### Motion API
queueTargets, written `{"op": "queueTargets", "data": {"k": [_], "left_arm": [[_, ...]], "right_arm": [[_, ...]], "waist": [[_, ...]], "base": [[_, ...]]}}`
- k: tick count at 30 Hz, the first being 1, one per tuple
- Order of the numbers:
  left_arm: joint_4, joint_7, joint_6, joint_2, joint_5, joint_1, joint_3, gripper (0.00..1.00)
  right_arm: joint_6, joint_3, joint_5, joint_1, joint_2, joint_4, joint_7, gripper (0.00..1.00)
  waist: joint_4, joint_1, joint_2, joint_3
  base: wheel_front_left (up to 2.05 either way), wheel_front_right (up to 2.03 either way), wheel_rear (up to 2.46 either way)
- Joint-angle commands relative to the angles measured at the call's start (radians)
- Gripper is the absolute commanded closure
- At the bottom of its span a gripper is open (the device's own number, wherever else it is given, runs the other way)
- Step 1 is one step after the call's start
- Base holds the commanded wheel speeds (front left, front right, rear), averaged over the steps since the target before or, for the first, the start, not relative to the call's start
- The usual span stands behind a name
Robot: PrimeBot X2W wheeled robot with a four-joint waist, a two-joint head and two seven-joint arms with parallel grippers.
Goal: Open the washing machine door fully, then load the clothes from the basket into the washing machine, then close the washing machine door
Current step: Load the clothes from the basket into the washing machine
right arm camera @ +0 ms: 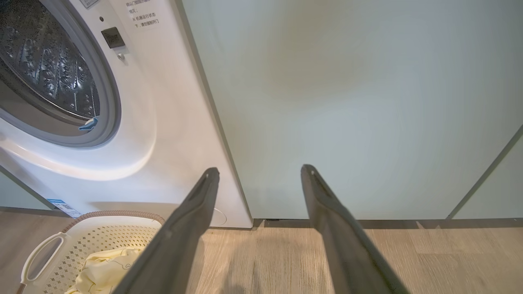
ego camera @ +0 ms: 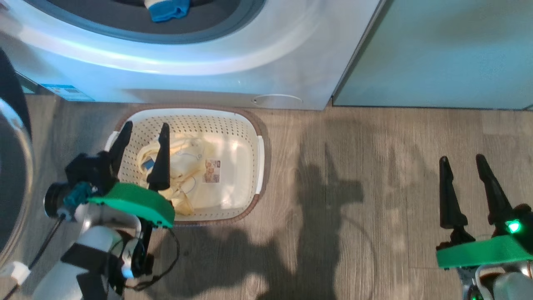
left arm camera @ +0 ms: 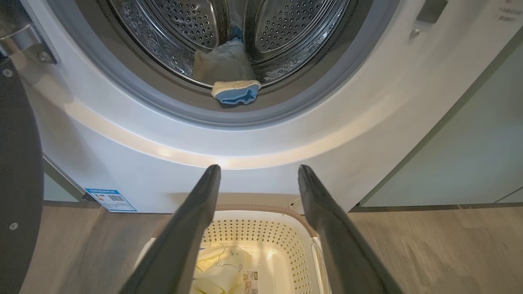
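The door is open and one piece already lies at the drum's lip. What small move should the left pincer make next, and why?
Probably move the open left pincer forward to the cloth at the drum's lip, close on it and push it in. The pincer hovers over the basket holding nothing, and that cloth is not yet fully inside.

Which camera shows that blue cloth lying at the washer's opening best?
The left wrist view: the blue cloth faces it whole, lying on the grey seal. The head view crops the cloth at its top edge; the right wrist view catches a small sliver.
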Motion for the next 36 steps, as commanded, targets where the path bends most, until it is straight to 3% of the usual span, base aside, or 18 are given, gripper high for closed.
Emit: {"op": "queueTargets", "data": {"k": [1, 7, 17, 36], "left_arm": [[-0.020, 0.007, -0.007, 0.028, -0.003, -0.057, 0.037, 0.00], [0.004, 0.031, -0.027, 0.052, -0.008, -0.119, 0.044, 0.00], [0.046, 0.128, -0.078, 0.140, -0.032, -0.271, 0.079, 0.00], [0.155, 0.448, -0.181, 0.343, -0.115, -0.629, 0.132, 0.00]], "right_arm": [[-0.003, 0.028, 0.011, -0.034, -0.012, -0.035, -0.007, 0.00], [-0.003, 0.033, 0.027, -0.050, -0.012, -0.038, -0.007, 0.00], [-0.003, 0.047, 0.080, -0.089, -0.012, -0.044, -0.007, 0.00], [-0.003, 0.102, 0.204, -0.166, -0.012, -0.031, -0.007, 0.00]], "waist": [[-0.011, -0.0001, 0.0000, 0.027], [-0.034, -0.0001, 0.0000, 0.074], [-0.101, -0.0001, 0.0000, 0.172], [-0.227, -0.0001, 0.0000, 0.283]], "base": [[0.00, 0.00, 0.00], [0.00, 0.00, 0.00], [0.00, 0.00, 0.00], [0.00, 0.00, 0.00]]}}
